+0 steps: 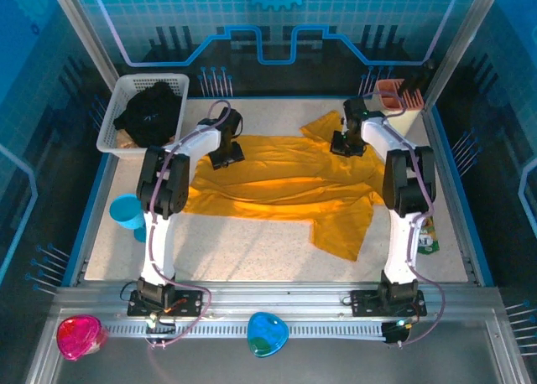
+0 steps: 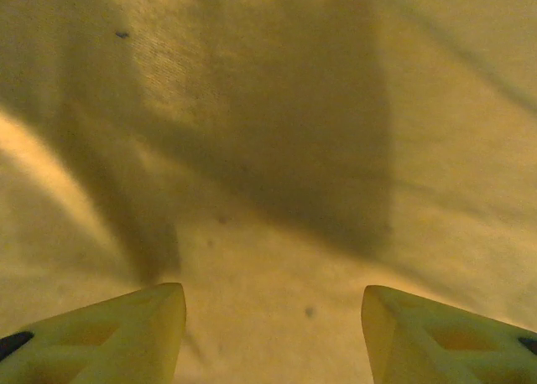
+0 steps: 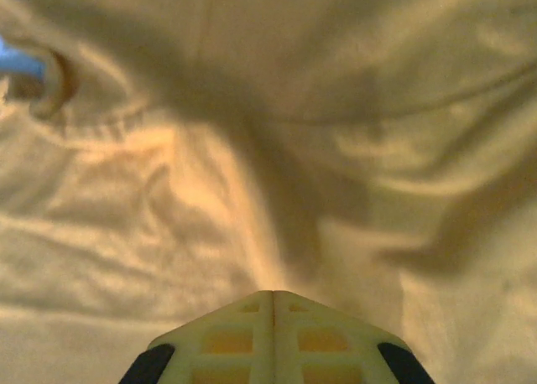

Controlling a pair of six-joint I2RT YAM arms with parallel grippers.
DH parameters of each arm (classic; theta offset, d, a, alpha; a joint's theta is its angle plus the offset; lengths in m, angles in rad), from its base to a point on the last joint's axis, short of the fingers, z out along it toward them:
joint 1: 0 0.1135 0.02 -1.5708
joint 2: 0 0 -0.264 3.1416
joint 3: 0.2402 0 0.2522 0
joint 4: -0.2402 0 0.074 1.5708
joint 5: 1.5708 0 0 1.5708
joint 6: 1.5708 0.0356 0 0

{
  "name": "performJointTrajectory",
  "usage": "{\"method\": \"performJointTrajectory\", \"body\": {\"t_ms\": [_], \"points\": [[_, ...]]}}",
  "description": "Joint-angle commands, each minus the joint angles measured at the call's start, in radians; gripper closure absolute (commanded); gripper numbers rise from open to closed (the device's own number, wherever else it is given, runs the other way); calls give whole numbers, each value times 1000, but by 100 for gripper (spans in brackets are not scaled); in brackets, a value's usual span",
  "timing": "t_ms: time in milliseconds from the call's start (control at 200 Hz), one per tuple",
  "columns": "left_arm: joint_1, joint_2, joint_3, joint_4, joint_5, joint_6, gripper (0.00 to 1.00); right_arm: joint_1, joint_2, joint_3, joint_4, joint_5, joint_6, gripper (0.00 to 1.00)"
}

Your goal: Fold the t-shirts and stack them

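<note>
Left pincer gaping over yellow t-shirt, right pincer shut; risk: left snatch bunches flat cloth, spoiling fold.

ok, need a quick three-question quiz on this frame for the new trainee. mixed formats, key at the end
1. True or false: the black t-shirt lies spread flat on the table.
2. The right arm's jaws are: A) wide open, B) shut, C) clamped on a cup.
3. Fill in: both wrist cameras look down on the ____ t-shirt.

Key:
1. False. It sits bunched in the white basket.
2. B.
3. Yellow. The yellow t-shirt is laid out across the table.
</note>
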State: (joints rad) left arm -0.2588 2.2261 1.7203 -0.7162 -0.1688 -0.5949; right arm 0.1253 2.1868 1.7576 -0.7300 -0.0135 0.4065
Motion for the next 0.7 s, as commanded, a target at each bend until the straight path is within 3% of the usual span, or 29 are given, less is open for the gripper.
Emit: {"method": "performJointTrajectory", "body": {"t_ms": [0, 105, 260, 480, 696], "points": [[1, 27, 77, -55, 3, 12, 41, 8, 76, 92, -114, 45, -17, 100], [1, 45, 53, -78, 52, 20, 41, 8, 116, 96, -147, 86, -29, 100], [1, -33, -145, -2, 67, 8, 41, 9, 116, 37, -176, 145, -47, 100], [0, -158, -397, 96, 81, -20, 41, 10, 19, -132, -149, 153, -57, 100], [-11, -233, -490, 132, 106, -25, 41, 9, -59, -243, -117, 172, -59, 100]]}}
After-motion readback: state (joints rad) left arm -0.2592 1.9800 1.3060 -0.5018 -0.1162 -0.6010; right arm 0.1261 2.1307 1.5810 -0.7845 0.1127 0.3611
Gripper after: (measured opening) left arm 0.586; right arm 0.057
